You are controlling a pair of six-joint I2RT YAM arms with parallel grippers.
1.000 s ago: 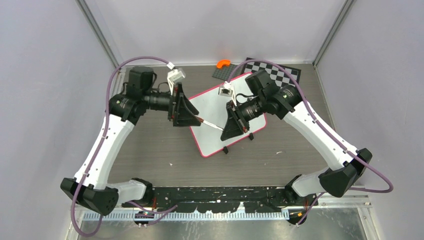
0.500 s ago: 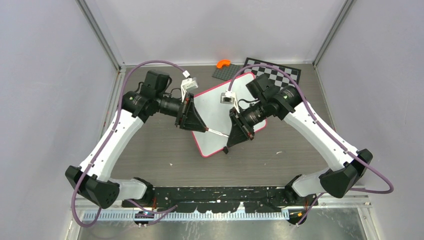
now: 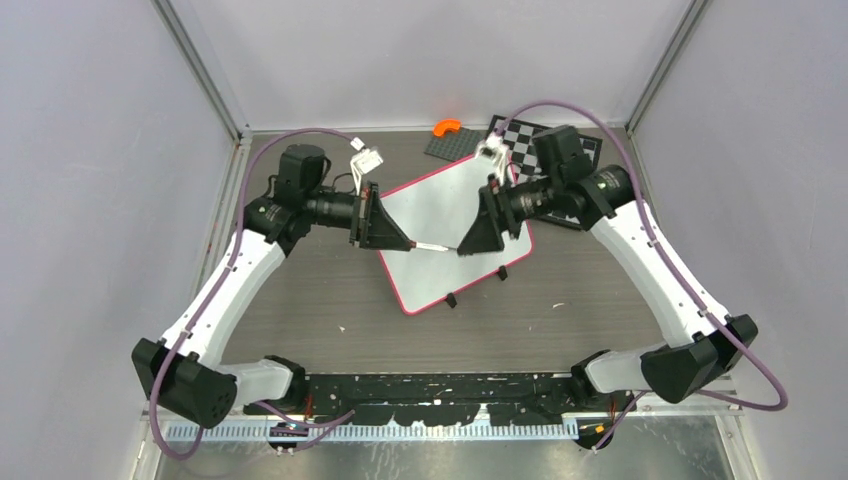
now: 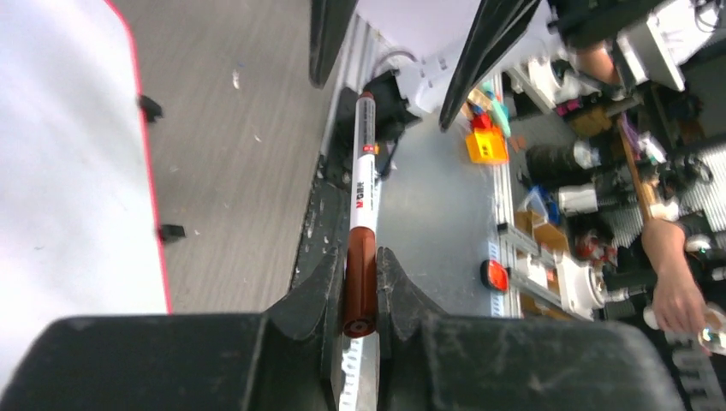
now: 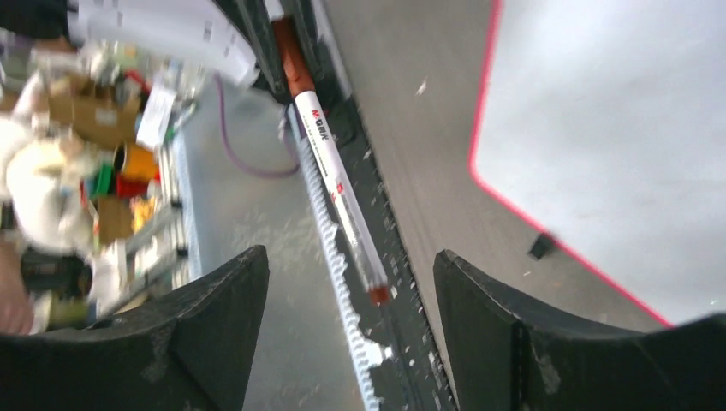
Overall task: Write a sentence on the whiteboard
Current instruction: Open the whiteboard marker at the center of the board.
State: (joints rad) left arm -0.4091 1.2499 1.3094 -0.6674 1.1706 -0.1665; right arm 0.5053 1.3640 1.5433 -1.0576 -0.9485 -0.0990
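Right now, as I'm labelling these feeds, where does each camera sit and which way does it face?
Top: above and behind the bases, looking down on the whiteboard; both arms show.
Left wrist: on the left gripper, looking along the marker it grips; its fingers show.
Right wrist: on the right gripper, looking the opposite way along the marker; its open fingers show.
Shared: all three see marker and whiteboard.

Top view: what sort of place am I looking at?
Likely a robotics lab cell: a left arm and right arm bolted to a table, plain walls around, parts clutter beyond.
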